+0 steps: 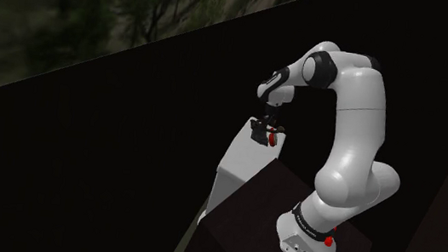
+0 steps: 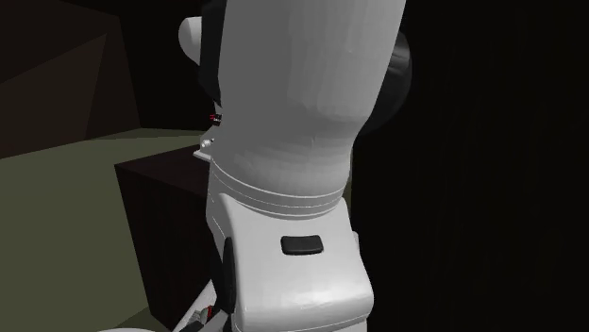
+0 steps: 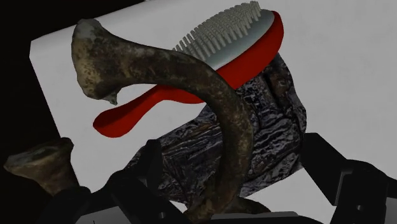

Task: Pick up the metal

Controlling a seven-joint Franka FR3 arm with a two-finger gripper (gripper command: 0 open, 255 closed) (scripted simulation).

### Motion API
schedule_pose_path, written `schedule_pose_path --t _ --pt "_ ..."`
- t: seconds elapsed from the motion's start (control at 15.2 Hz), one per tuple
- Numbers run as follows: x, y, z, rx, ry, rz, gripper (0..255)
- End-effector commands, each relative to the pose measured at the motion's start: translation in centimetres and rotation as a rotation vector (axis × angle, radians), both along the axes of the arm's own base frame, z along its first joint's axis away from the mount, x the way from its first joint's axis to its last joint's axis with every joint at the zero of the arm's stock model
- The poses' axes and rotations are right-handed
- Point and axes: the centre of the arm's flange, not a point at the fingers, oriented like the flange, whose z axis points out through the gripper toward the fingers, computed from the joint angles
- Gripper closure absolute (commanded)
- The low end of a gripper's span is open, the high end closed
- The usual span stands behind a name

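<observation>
While the gripper's (image 3: 232, 147) jaws stand wide apart, clasping nothing, a curved corroded metal bar (image 3: 191, 71) rises between them — dark crumpled lump (image 3: 275, 137) and red hairbrush (image 3: 257, 54) just beyond

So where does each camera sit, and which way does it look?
Shoulder view: beside the stand, looking down on the white table; the whole arm and gripper show.
Second exterior view: close against the arm, facing its white shell; a dark box lies beyond.
Wrist view: on the hand, looking along the gripper at a curved metal piece, red brush and dark lump.
Shared: shoulder and wrist views both catch the red brush.
</observation>
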Motion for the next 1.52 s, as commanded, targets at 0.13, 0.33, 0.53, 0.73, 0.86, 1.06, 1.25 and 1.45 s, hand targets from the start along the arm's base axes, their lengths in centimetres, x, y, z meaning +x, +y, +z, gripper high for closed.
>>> schedule_pose_path --t 0.13,0.33,0.53,0.73,0.86,1.06,1.25,1.45 --pt "0.2 0.3 -1.7 0.005 0.003 0.006 0" --pt "0.3 0.2 -1.8 0.005 0.003 0.006 255" --pt "0.3 0.4 -1.7 0.005 0.003 0.006 255" --pt "0.3 0.2 -1.8 0.005 0.003 0.006 255" --pt "0.2 0.3 -1.2 0.005 0.003 0.006 255" --pt "0.2 0.3 0.4 0.005 0.003 0.006 255" --pt "0.2 0.3 2.0 0.005 0.003 0.006 255" --pt "0.2 0.3 3.6 0.005 0.003 0.006 255"
